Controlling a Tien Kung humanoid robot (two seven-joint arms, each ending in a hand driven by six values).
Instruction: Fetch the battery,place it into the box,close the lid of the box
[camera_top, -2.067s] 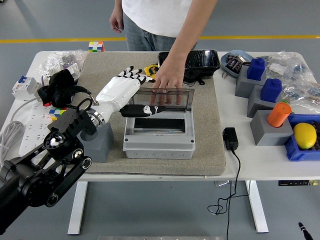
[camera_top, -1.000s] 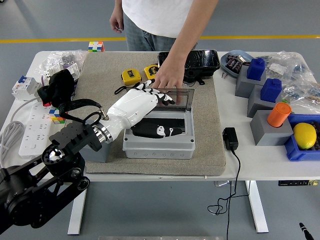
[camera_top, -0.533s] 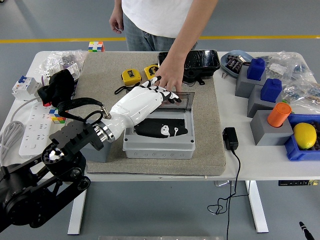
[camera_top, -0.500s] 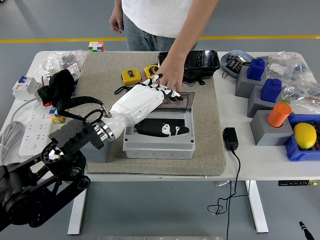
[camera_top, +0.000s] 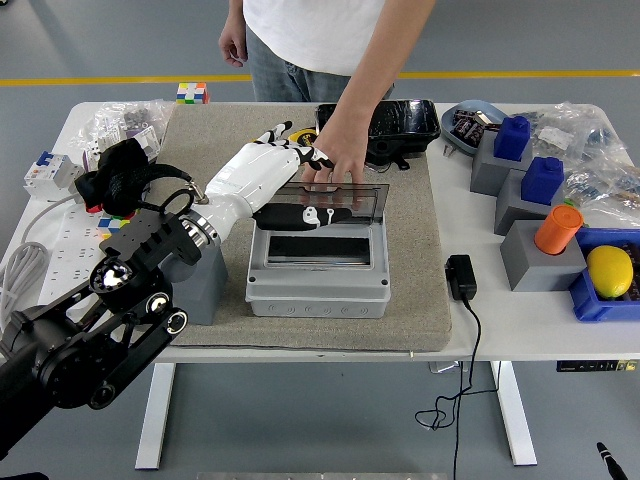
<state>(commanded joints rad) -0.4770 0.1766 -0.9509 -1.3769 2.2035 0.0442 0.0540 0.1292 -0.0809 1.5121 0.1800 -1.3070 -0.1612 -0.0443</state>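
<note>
L hand (camera_top: 285, 158) over far-left of box (camera_top: 318, 262), fingers (camera_top: 308, 153) spread, gripping nothing. Battery (camera_top: 305, 215) lay inside under half-raised lid (camera_top: 340, 197). Person's hand (camera_top: 335, 160) pressed lid's far edge, I noted.

box (camera_top: 318, 270) 1 | blue blocks (camera_top: 512, 137) 2 | lemon (camera_top: 610, 270) 1 | Rubik's cubes 2

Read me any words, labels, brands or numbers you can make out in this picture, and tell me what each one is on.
No text here is legible.
Battery: white markings, a pictogram, no words readable.
Tape measure: label mostly hidden behind the left hand.
Breaker: print too small.
Bags: print too blurred.
Box: no visible label.
</note>
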